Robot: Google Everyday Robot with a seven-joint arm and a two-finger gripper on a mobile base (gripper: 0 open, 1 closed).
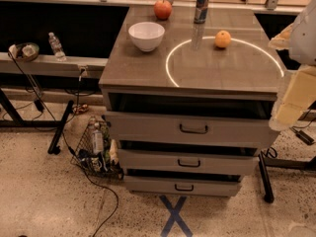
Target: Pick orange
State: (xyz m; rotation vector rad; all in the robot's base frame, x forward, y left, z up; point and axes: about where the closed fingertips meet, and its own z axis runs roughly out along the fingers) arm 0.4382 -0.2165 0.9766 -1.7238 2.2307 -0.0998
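The orange (222,39) is small, round and bright orange-yellow. It sits on the grey cabinet top (207,70), right of the middle, just inside a bright ring of light. My gripper (292,100) is the pale, blocky shape at the right edge of the view. It hangs beside the cabinet's right front corner, below and to the right of the orange and well apart from it. It holds nothing that I can see.
A red-orange apple (163,9) sits at the back of the top, a white bowl (146,35) at the left, and a tall can (201,5) behind the orange. Three drawers (192,128) stand slightly open below. A wire basket (96,149) and cables lie on the floor at the left.
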